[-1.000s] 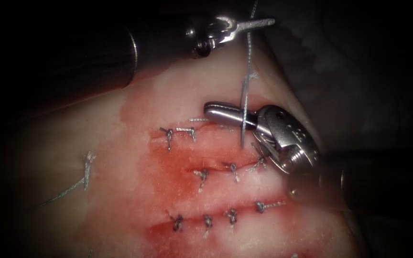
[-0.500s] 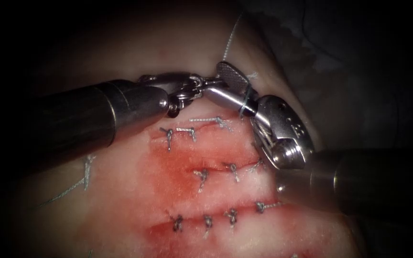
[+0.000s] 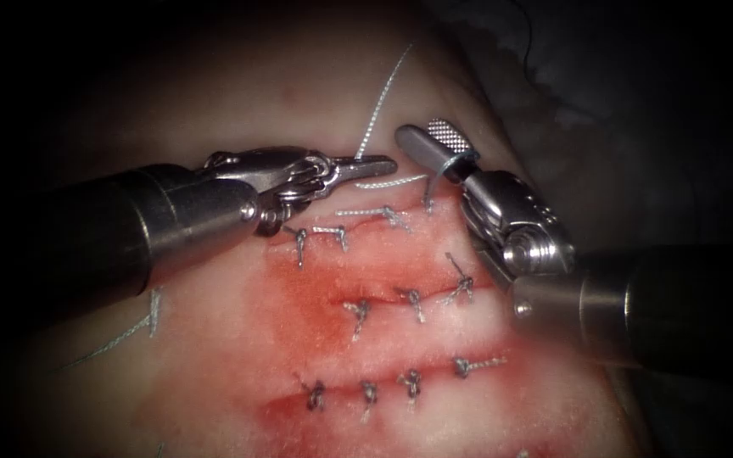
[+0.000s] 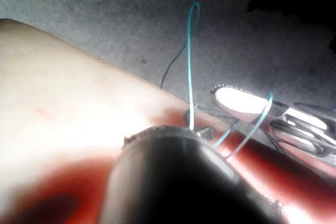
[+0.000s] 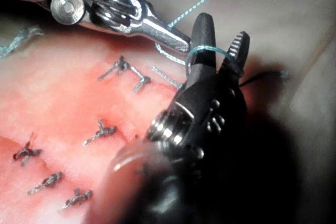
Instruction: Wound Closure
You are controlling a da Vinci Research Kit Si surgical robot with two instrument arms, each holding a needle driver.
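The left tool (image 3: 377, 163) reaches in from the left over the top cut (image 3: 366, 222) in the tissue (image 3: 214, 356), its jaws shut on the thread (image 3: 379, 97), which rises away from their tip. Just right of it the right tool (image 3: 428, 136) has its jaws open, with a loop of thread (image 3: 453, 166) wrapped around them near their base. The right wrist view shows that loop (image 5: 210, 50) around the open right tool (image 5: 221, 31), with the shut left tool (image 5: 181, 39) beside it. In the left wrist view the thread (image 4: 190, 51) arches up beside the right tool's jaw (image 4: 236, 100).
Three stitched rows cross the tissue, with knots (image 3: 413, 298) and short cut ends. Red fluid (image 3: 307, 297) stains the middle. A loose thread end (image 3: 153, 309) lies on the left side. Grey cloth (image 3: 621, 102) lies beyond the tissue's far edge.
The left tool came down from the top with the thread, met the right tool, then drew back left. The right tool shifted up and right, and its jaws opened with thread looped round them.
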